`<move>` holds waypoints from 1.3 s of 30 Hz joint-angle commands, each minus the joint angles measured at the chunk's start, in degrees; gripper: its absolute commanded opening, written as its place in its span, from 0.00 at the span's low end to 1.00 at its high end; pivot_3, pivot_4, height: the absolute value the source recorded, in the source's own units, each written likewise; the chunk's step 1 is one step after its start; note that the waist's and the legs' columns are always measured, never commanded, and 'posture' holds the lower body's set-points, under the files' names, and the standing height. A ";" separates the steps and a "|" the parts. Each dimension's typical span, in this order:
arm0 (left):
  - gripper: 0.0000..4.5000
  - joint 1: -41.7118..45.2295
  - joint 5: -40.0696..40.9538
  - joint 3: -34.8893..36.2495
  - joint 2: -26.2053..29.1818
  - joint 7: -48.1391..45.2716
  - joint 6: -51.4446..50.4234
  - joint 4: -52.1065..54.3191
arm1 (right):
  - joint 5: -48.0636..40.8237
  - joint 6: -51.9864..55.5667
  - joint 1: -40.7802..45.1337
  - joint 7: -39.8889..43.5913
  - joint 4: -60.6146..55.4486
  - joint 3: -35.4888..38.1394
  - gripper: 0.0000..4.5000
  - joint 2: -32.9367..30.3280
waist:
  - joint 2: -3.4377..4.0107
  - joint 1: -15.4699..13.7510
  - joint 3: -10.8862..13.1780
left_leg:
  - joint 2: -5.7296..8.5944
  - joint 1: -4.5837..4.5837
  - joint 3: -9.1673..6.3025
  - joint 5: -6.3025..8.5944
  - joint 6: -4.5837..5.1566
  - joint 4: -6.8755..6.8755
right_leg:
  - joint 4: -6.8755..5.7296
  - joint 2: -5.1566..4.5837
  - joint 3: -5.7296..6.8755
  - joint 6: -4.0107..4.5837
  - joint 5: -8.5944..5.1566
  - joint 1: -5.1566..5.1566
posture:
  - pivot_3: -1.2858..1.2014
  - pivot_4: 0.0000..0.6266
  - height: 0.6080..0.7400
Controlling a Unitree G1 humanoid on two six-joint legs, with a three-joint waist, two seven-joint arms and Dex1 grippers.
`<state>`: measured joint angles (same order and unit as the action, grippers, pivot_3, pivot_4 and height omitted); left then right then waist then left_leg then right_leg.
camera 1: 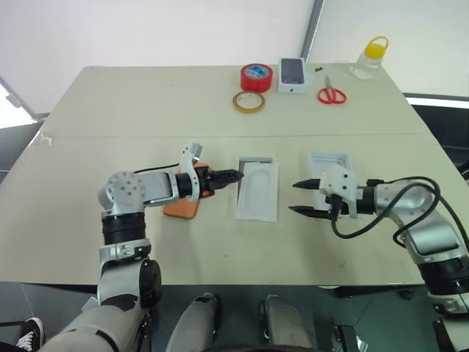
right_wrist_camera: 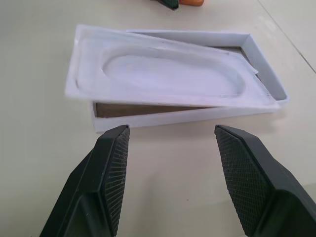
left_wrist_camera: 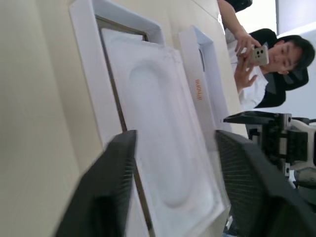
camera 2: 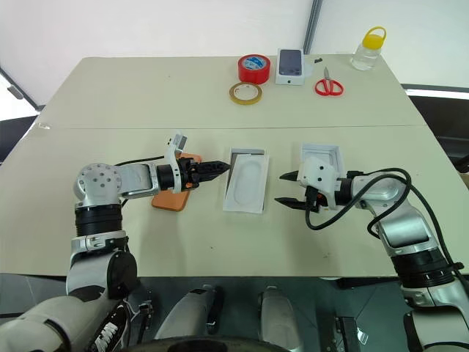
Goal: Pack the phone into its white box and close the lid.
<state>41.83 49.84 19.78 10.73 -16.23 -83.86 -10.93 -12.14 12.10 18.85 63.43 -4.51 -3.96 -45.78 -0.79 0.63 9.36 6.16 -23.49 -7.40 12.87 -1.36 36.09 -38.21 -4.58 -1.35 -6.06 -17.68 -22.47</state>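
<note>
The orange phone (camera 1: 182, 208) lies flat on the table, partly hidden under my left forearm. My left gripper (camera 1: 233, 176) hovers just past it, open and empty, its tips pointing at the left edge of the white box (camera 1: 258, 192). A white moulded insert (right_wrist_camera: 168, 74) lies askew on top of the box, and the brownish floor shows beneath it. The lid (camera 1: 327, 163) rests open side up to the right of the box. In front of the lid, my right gripper (camera 1: 293, 198) is open and empty, pointing at the box's right side.
At the far side of the table are a red tape roll (camera 1: 256, 76), a yellowish tape ring (camera 1: 249, 102), a small white box with a phone picture (camera 1: 292, 75), red scissors (camera 1: 331, 94) and a yellow-capped bottle (camera 1: 370, 57). A person (left_wrist_camera: 266, 54) sits to the right of the table.
</note>
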 commanded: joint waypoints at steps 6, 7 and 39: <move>0.98 -2.43 -4.47 -5.85 7.26 -9.16 15.50 13.32 | -6.73 4.99 5.34 -2.65 -3.71 2.94 0.52 4.41 | -0.01 0.50 0.01 | -0.02 0.00 0.00 -0.01 -0.01 -0.02 | -0.03 0.01 -0.02 0.01 0.00 -0.04 | 0.52 0.24 1.00; 0.98 -3.73 -6.05 -7.26 9.37 -11.43 18.90 15.13 | -6.53 4.88 5.93 -2.93 -3.75 2.33 0.46 5.03 | 0.00 0.52 0.00 | -0.03 0.00 0.01 -0.01 -0.01 -0.05 | -0.03 0.02 -0.03 0.01 0.01 -0.06 | 0.52 0.24 1.00; 0.98 -23.49 -13.89 -8.64 17.43 -25.62 56.57 23.35 | 16.06 -12.74 16.31 -6.78 20.59 -15.85 0.01 16.73 | 0.06 0.32 -0.01 | -0.02 0.03 -0.04 0.02 0.06 -0.10 | 0.02 0.01 0.01 0.06 0.01 -0.03 | 0.52 0.24 1.00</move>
<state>18.35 35.88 10.30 27.17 -41.81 -28.13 10.24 5.98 -0.74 36.37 53.46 19.34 -20.17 -28.22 -0.73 0.95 9.35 6.14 -23.46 -7.45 12.89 -1.30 35.98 -38.18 -4.57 -1.34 -6.00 -17.67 -22.51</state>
